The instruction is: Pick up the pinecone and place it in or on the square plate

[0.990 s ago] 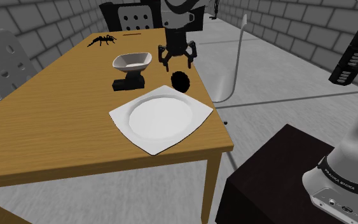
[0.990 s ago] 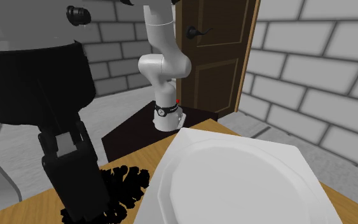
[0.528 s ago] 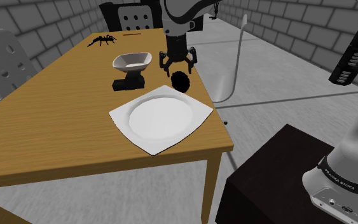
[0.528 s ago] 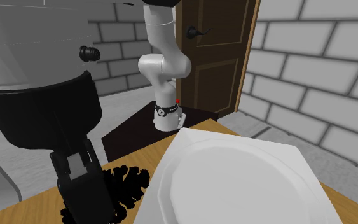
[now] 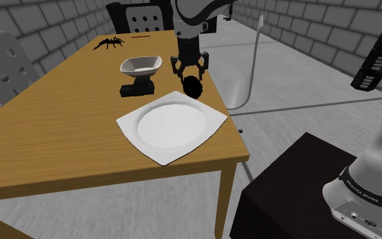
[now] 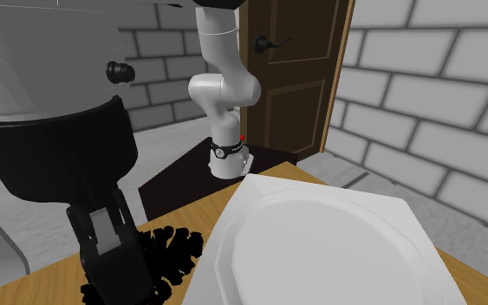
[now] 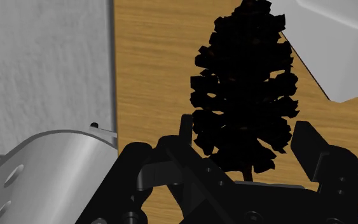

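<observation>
One pinecone (image 5: 193, 86), one square plate (image 5: 172, 125), one end effector (image 5: 190, 72). The end effector is down low over the wooden surface (image 5: 67, 136), fingers spread wide, and the black pinecone sits right between them on the wood. The white plate lies just beside, on the end effector's stand side, one corner close to the cone. At the shoulder view's left of the end effector is one scale with a bowl (image 5: 140, 72). Farther off is one black spider (image 5: 108, 43).

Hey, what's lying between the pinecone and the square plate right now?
Nothing but a narrow strip of bare wooden table separates the pinecone from the square plate. The wrist view shows this gap.
</observation>
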